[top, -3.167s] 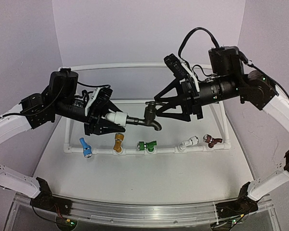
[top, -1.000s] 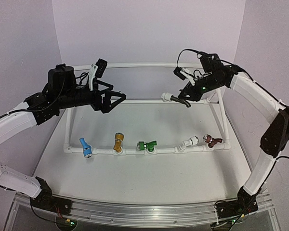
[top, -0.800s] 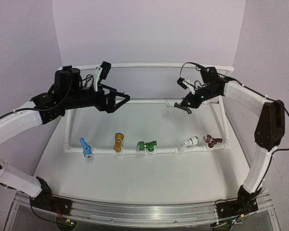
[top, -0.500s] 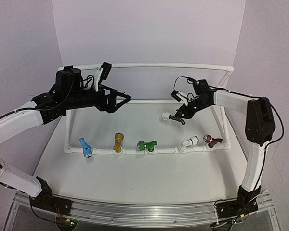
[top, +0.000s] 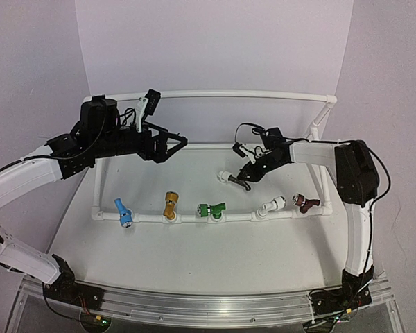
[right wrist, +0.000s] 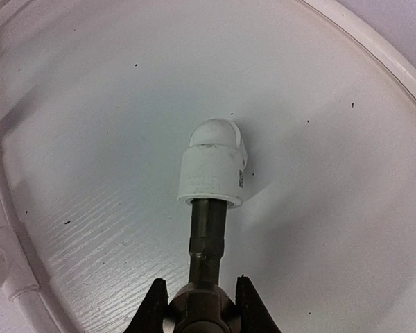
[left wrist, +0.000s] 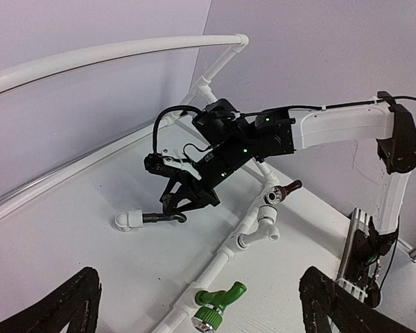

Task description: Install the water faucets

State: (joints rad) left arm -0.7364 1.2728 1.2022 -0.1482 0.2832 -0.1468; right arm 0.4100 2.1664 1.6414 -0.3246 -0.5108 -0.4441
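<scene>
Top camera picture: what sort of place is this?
Likely a robot practice booth, not a home: bare lilac walls, a white plastic pipe frame with coloured taps, two white-and-black robot arms.

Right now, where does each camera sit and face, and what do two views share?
Top external: above and behind the bases, looking down on the table; left arm and right arm show.
Left wrist: on that wrist, facing the right hand; left hand's fingers at bottom corners.
Right wrist: on that wrist, looking along the grey faucet to the table; right hand's fingers at bottom.
Shared: all three show that faucet.
</scene>
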